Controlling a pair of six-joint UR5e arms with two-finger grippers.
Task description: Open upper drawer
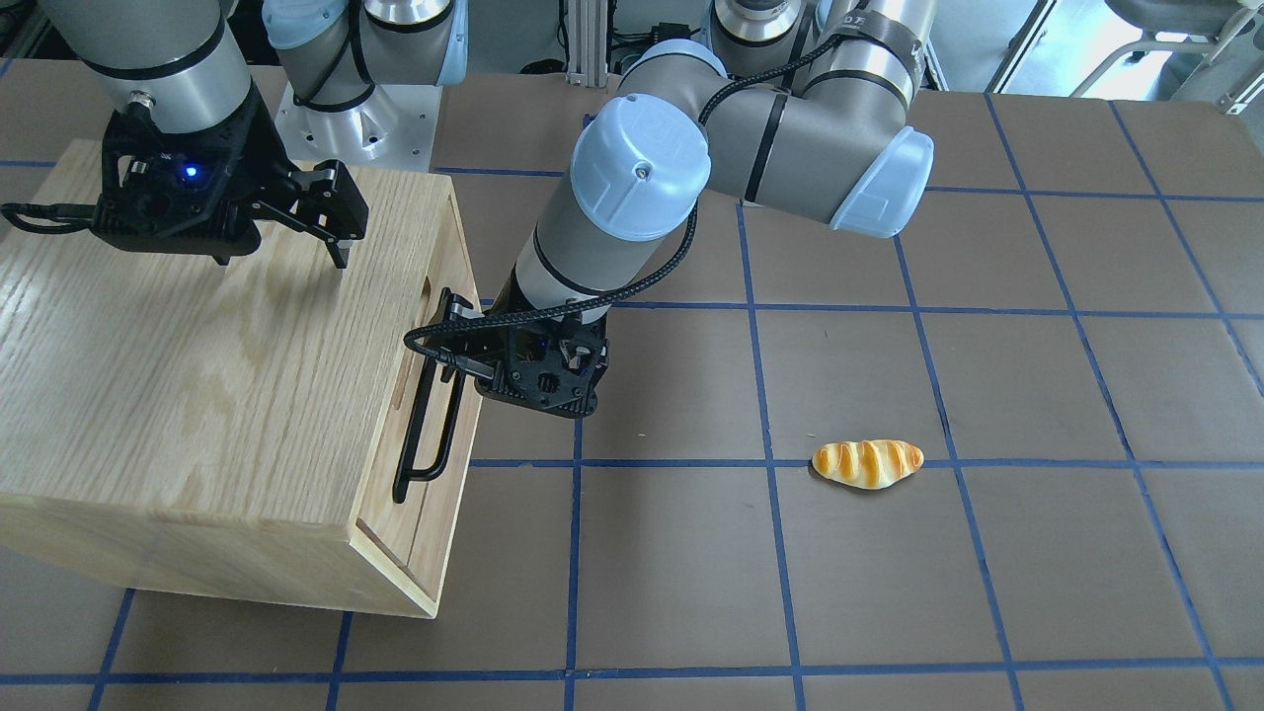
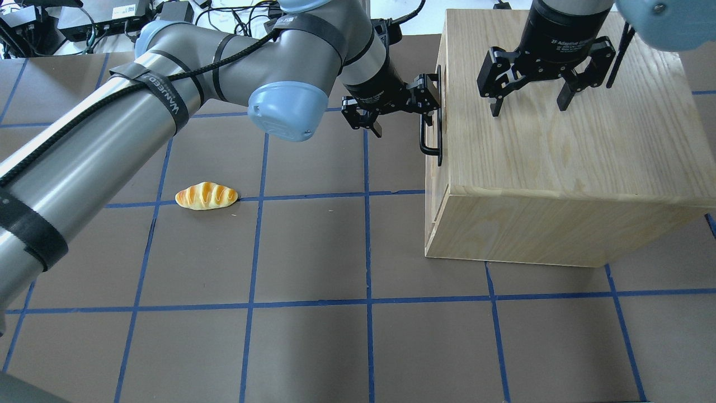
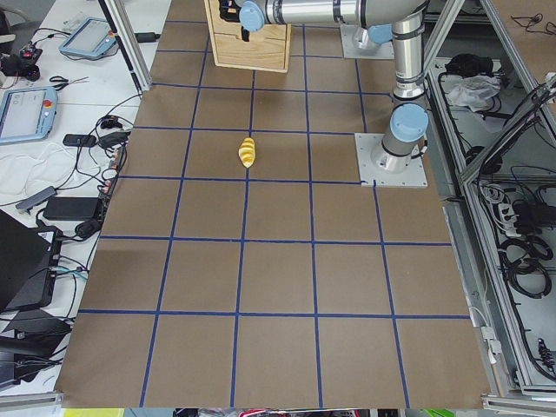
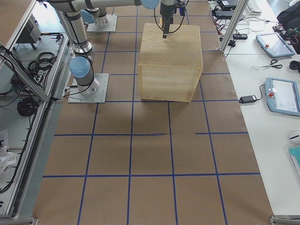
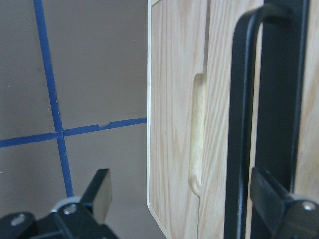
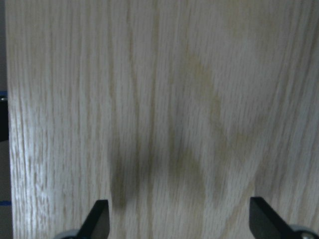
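Left gripper [image 2: 403,124], spread wide, straddles the handle [image 5: 242,124] of the upper drawer [image 5: 219,99], shut flush in the cabinet [image 2: 559,168] at far right. Right gripper [image 2: 528,106], wide too, is poised over its top (bracing it, probably).

Bright, even light, soft shadow on the oak cabinet [image 6: 149,164], right wrist view slightly blurred, exterior views sharp

left wrist view near upper drawer [image 5: 219,99]

Upper drawer [image 5: 219,74] of matt grained light oak, handle [image 5: 239,124] smooth black metal, tabletop [image 1: 889,592] matt brown.
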